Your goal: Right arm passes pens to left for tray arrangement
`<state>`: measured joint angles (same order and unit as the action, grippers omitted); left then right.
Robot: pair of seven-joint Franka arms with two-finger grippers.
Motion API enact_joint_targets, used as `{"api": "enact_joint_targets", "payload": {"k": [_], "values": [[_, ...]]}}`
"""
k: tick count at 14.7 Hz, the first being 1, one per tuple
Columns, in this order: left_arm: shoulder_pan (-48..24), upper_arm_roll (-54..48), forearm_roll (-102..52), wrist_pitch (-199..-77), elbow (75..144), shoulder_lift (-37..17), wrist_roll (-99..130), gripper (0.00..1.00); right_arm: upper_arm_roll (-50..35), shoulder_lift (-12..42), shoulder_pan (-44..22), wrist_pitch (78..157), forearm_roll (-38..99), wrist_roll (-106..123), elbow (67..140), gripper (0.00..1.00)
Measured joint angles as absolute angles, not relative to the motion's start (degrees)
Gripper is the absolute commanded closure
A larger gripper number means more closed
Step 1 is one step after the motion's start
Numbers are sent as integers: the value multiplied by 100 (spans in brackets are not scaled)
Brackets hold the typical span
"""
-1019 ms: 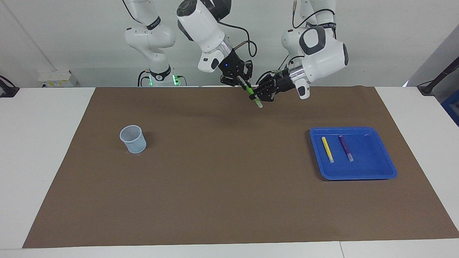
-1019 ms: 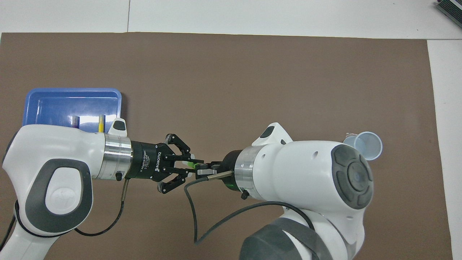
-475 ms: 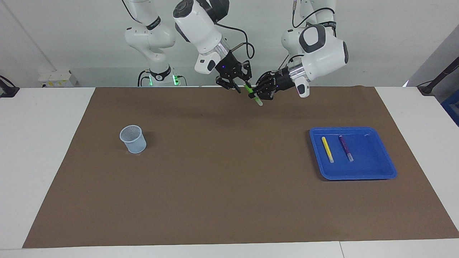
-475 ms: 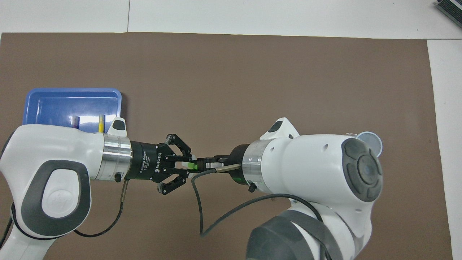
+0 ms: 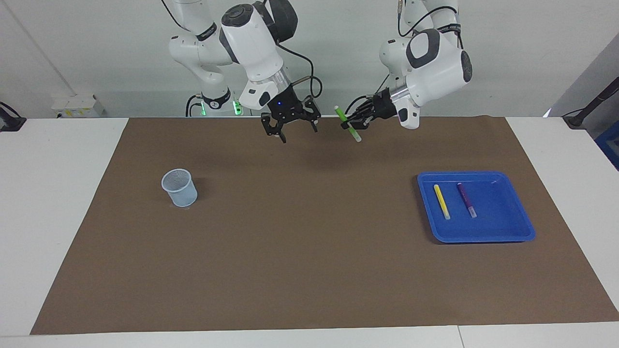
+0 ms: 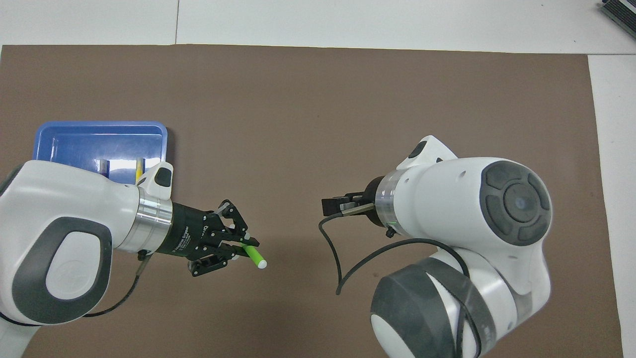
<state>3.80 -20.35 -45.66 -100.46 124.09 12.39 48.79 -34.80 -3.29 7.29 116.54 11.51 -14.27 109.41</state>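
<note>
Slim yellow pen (image 5: pixel 441 201) and purple pen (image 5: pixel 466 199) lie in the shallow blue plastic tray (image 5: pixel 512 232) near the bench's left-arm end. Left gripper (image 5: pixel 355 124) clamps the bright green pen (image 5: pixel 348 124); right gripper (image 5: pixel 291 126) hangs wide, empty. Only this pen's placing seems left.

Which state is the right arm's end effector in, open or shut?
Open. In the facing view the right end effector hangs with its fingers spread and empty, apart from the green pen, which the left end effector holds.

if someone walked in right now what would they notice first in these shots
Most striking is the green pen held in the air over the brown mat by the left pincer, close to the robots. Beside it the right pincer hangs open and empty over the mat. Next comes the blue tray toward the left arm's end of the table, with a yellow pen and a purple pen lying side by side in it.
</note>
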Motion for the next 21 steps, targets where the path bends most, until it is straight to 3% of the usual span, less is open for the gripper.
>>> {"api": "enact_joint_targets", "payload": {"k": [6,10,15,21], "values": [[1379,-1954,-2363,-8942,12080,1239,1826,100,-3354,-348,1593,10127,562,-515,10368,0],[2016,-1946,-1113,-8935,11923,1234,-19,100,-2284,-371,1097,9006,233,-181,9766,0],[2901,-1932,-187,-9535,11863,1151,-1907,100,-1737,-391,807,8909,216,-134,9842,0],[3228,-1927,279,-10519,11869,580,-2410,100,-1416,-316,628,9163,-581,177,9683,0]]}}
